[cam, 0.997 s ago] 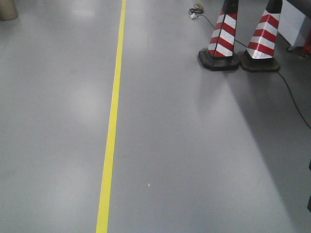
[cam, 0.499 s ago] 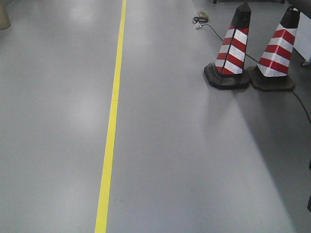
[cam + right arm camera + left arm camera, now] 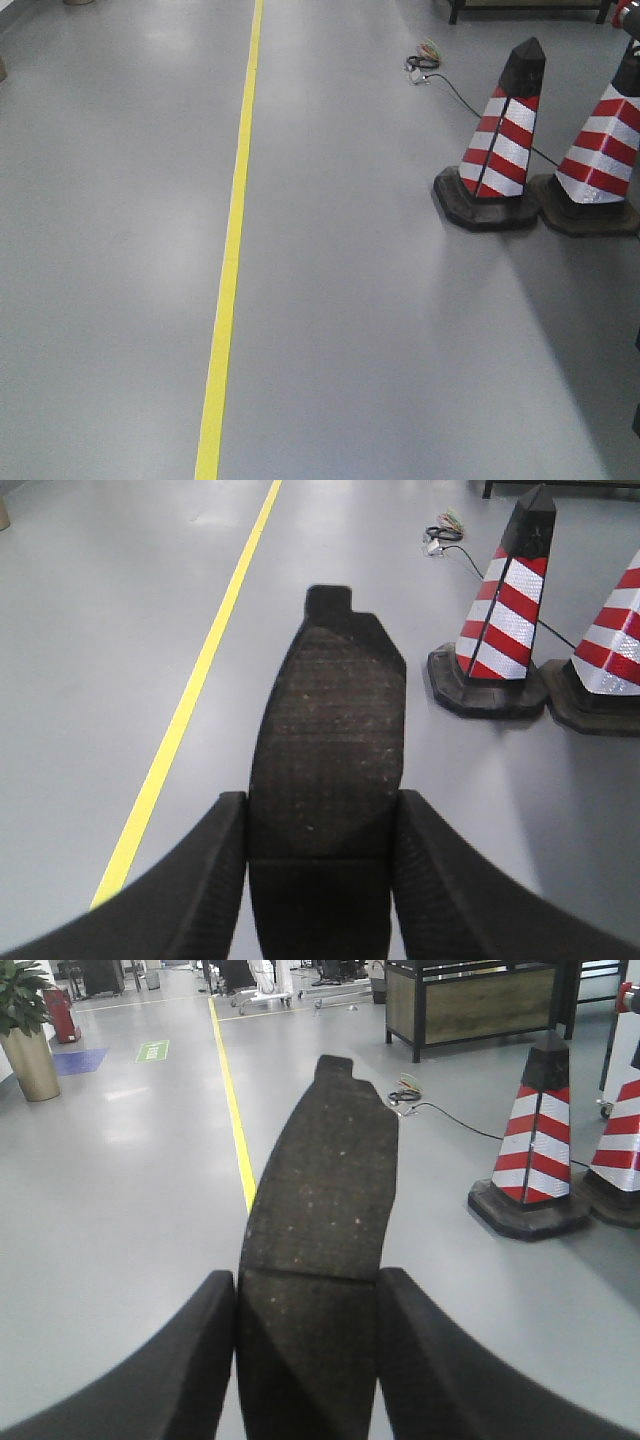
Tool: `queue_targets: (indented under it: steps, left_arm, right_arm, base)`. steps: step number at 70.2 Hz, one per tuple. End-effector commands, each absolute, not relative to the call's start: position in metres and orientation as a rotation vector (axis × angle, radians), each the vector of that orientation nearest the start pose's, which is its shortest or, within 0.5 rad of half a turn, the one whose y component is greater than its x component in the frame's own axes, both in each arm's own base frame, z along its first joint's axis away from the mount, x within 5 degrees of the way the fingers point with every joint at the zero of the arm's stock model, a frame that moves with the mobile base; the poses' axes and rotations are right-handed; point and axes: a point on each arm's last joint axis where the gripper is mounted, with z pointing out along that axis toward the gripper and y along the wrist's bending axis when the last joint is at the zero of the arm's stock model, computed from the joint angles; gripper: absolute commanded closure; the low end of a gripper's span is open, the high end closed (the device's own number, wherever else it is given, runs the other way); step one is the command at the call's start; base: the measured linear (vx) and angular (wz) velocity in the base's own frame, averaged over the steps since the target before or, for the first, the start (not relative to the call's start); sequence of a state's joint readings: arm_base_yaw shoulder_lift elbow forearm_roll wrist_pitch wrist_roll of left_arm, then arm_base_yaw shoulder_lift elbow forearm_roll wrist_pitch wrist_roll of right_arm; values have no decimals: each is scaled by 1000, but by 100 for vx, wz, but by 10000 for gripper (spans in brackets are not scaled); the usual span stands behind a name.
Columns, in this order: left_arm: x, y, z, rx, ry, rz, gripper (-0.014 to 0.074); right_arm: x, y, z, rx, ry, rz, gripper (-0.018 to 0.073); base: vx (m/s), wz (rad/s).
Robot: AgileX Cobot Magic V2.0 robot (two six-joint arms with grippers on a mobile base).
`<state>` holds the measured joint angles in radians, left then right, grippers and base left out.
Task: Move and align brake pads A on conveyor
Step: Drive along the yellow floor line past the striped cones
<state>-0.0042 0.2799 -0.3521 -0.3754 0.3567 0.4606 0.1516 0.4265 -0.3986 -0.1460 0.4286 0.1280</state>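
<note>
My left gripper (image 3: 307, 1295) is shut on a dark grey curved brake pad (image 3: 325, 1190) that sticks forward over the grey floor, a groove across it level with the fingertips. My right gripper (image 3: 320, 815) is likewise shut on a second brake pad (image 3: 330, 730), whose tabbed end points ahead. Both pads are held in the air, clamped by their long edges. The conveyor is out of view in every frame. Neither gripper shows in the front view.
Two red-and-white striped traffic cones (image 3: 500, 150) (image 3: 600, 150) stand on black bases at the right, with a black cable and wire bundle (image 3: 425, 65) behind them. A yellow floor line (image 3: 232, 240) runs ahead. A wooden cabinet (image 3: 470, 1005) and a potted plant (image 3: 25, 1030) stand farther off.
In the front view the cones have slid down and to the right and more of the far floor has come into sight, so the view has shifted relative to the floor.
</note>
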Motion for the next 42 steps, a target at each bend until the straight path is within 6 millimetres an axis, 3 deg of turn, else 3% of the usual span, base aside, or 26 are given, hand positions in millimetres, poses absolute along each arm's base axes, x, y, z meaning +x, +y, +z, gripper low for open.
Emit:
queue_targets:
  steps: [1,42]
  left_arm:
    - [74,-10,301,147,1627,-32,513]
    - [74,-10,301,147,1628,-32,513]
  right_arm:
    - [96,10,297,-125,1811,39,511]
    - [96,10,297,-125,1811,39,511]
  base:
    - [57,0]
    - [56,0]
